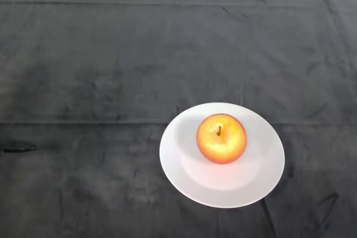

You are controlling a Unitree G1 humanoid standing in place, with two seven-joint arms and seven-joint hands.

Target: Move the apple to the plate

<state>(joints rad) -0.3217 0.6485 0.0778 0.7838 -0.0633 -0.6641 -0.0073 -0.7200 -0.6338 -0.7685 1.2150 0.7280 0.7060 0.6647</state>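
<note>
A red and yellow apple (221, 138) sits stem up on a white plate (189, 176). The plate rests on the dark-clothed bench (111, 71), nearer its front edge.

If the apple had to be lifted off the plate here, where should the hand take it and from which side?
Grip the apple round its widest part, coming down from above. It sits upright, stem up, near the middle of the white plate, so its round flanks are exposed all round, while a low sideways approach would likely meet the plate's rim.

Soft, even overhead light; faint shadows.
</note>
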